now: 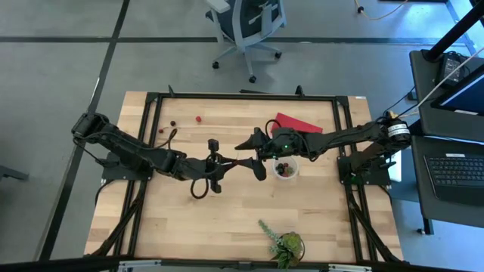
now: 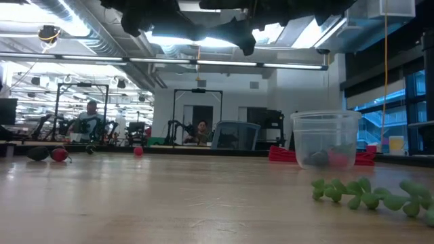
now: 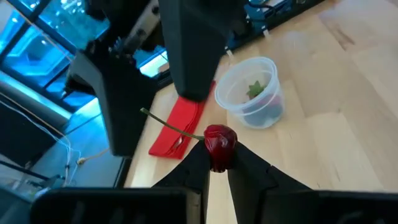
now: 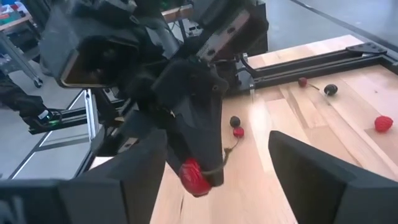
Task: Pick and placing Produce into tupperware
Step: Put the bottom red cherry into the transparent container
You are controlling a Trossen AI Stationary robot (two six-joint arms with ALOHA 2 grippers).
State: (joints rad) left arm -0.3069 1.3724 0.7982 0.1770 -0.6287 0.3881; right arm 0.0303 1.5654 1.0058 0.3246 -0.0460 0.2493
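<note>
My left gripper [image 3: 217,167] pinches a red cherry [image 3: 219,139] by mid-table, just left of the tupperware [image 1: 286,168], which already holds some produce. My right gripper [image 1: 251,156] hangs open facing it, fingers spread wide.

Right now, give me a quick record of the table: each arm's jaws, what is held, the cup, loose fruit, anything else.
left gripper: jaws shut on a red cherry with a stem, above mid-table
right gripper: jaws open, facing the cherry
cup: upright, under the right arm, some fruit inside
loose fruit: a few pieces at the far left of the table
red flat piece: behind the cup
green plant: near edge
</note>
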